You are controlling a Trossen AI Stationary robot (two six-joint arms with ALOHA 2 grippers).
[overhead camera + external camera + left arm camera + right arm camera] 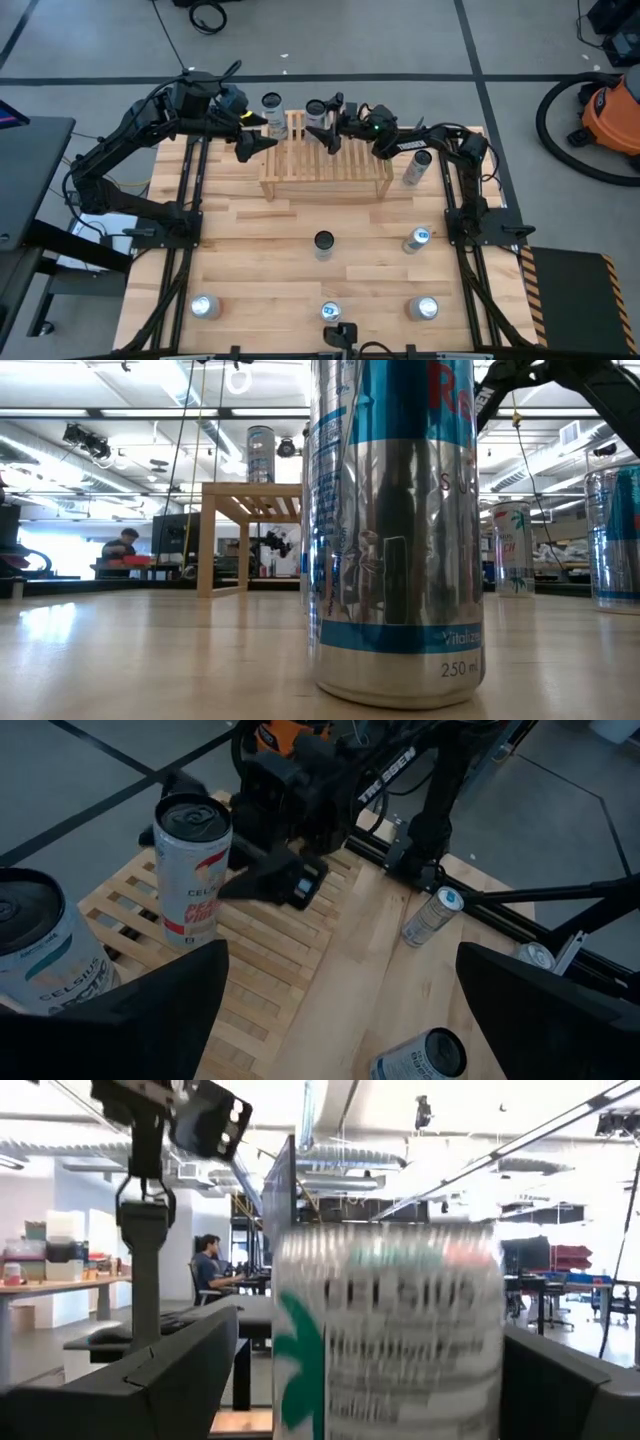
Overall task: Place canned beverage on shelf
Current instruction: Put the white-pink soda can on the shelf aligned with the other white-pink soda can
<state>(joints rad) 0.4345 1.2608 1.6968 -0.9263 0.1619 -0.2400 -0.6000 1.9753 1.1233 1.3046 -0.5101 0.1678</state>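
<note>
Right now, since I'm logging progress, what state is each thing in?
Left gripper: open, empty, by the shelf's left end.
Right gripper: open around the white can.
White can: upright on the shelf.
Celsius can: upright on the shelf.
Silver can: upright on the table, beside the shelf.
Dark-topped can: upright on the table.

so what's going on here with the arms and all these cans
The two arms are stocking a wooden slatted shelf with drink cans. The right end effector stands open around a white can upright on the shelf top. The left end effector is open and empty beside another can at the shelf's left end. More cans wait on the table.
</note>
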